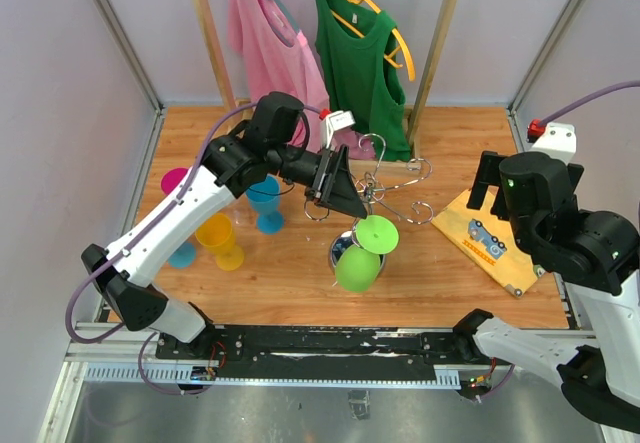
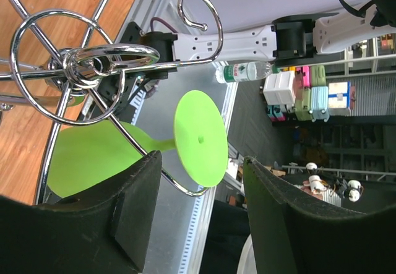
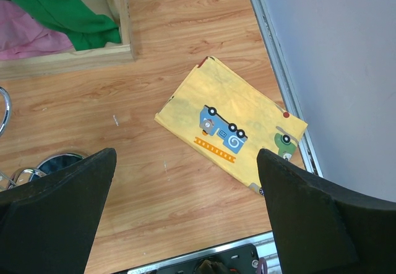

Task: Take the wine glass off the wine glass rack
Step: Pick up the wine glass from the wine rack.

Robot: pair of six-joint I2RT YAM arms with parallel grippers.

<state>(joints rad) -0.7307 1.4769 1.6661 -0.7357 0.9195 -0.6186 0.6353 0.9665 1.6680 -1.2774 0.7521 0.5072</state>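
Left jaws apart near one green wine glass (image 2: 199, 138), hung on one chrome rack (image 2: 93, 60), right jaws apart

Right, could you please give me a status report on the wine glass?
Left pincer open, facing the wine glass foot, not gripping. Right pincer open over yellow cloth. Glass hangs inverted on the rack; its wire hooks the stem.

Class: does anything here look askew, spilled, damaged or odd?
Nothing spilled or broken. Only the yellow car-print cloth lies skewed on the wooden table; the green wine glass hangs foot-up on the chrome wire rack.
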